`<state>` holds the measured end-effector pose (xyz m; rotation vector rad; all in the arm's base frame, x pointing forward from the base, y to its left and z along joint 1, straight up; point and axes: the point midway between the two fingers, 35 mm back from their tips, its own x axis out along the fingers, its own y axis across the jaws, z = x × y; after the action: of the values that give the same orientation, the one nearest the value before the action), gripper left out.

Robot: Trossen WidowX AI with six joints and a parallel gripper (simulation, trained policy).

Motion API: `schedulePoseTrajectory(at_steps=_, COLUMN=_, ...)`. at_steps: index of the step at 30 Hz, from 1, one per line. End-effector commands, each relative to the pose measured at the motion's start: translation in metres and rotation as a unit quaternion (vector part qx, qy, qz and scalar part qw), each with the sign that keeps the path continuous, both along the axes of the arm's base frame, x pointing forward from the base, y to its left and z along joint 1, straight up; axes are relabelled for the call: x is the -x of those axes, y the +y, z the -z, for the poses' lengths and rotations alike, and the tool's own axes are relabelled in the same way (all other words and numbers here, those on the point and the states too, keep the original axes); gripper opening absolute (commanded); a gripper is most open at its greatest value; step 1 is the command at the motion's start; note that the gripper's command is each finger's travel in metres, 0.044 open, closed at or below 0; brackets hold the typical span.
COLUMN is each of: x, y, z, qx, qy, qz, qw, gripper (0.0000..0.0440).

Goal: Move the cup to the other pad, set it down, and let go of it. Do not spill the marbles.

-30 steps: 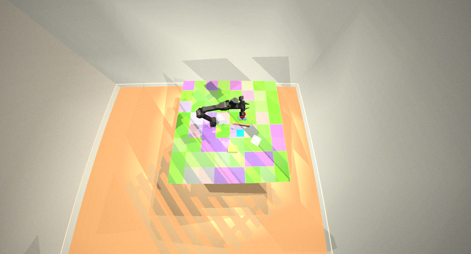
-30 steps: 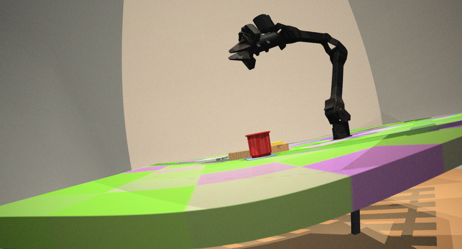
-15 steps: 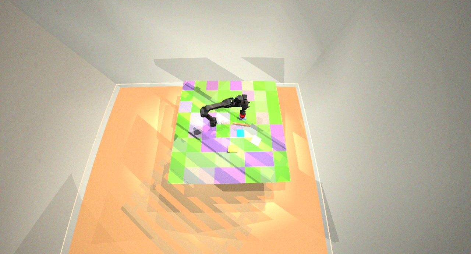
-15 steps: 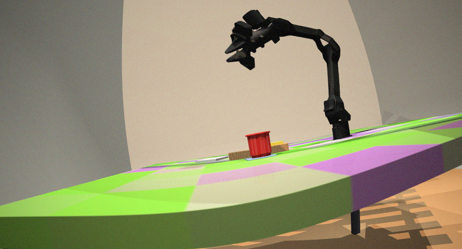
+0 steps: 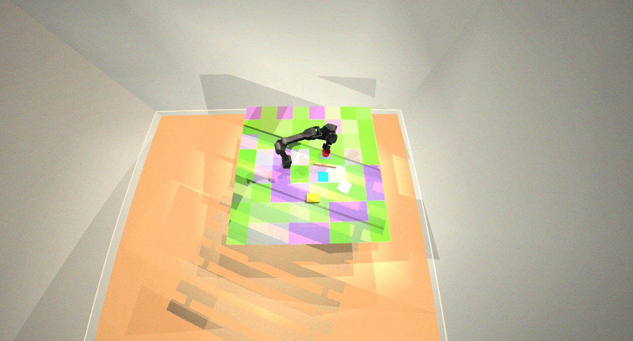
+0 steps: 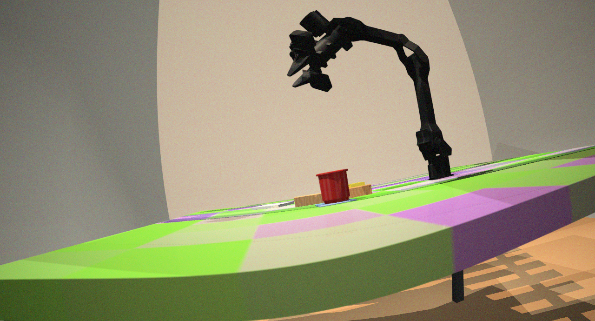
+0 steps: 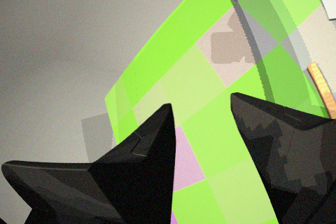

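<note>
The red cup (image 5: 326,153) (image 6: 333,187) stands upright on a light blue pad (image 5: 329,157) (image 6: 320,205). No marbles can be made out; the inside of the cup is hidden in the side view and too small to read from above. The other pad, bright cyan (image 5: 323,176), lies bare beyond the wooden bar. My gripper (image 6: 291,81) (image 7: 201,106) is partly open with nothing between its fingers. It hangs high above the cup, its fingers slanting down, and touches nothing. The cup is out of sight in the wrist view.
A low wooden bar (image 5: 324,165) (image 6: 307,200) (image 7: 322,85) stands between the two pads. A white square (image 5: 344,186) (image 7: 328,0) lies past the cyan pad, to its right in the overhead view. A yellow block (image 5: 312,197) (image 6: 357,184) lies farther from the cup.
</note>
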<state>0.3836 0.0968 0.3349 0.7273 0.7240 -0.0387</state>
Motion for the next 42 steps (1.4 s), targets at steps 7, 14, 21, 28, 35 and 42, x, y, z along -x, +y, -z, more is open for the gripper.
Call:
schedulePoseTrajectory(at_steps=7, x=-0.002, y=0.005, z=0.018, qx=-0.027, qy=0.074, qz=0.031, qw=0.996, gripper=0.0151)
schedulePoseTrajectory(at_steps=14, x=-0.002, y=0.006, z=0.035, qx=-0.036, qy=0.131, qz=0.057, qw=0.989, gripper=0.0136)
schedulePoseTrajectory(at_steps=21, x=-0.001, y=0.004, z=0.058, qx=-0.031, qy=0.188, qz=0.079, qw=0.979, gripper=0.0122)
schedulePoseTrajectory(at_steps=28, x=0.003, y=0.001, z=0.082, qx=-0.015, qy=0.244, qz=0.098, qw=0.965, gripper=0.0135)
schedulePoseTrajectory(at_steps=35, x=0.01, y=-0.003, z=0.106, qx=0.005, qy=0.299, qz=0.111, qw=0.948, gripper=0.0139)
schedulePoseTrajectory(at_steps=42, x=0.018, y=-0.006, z=0.129, qx=0.029, qy=0.352, qz=0.123, qw=0.927, gripper=0.0147)
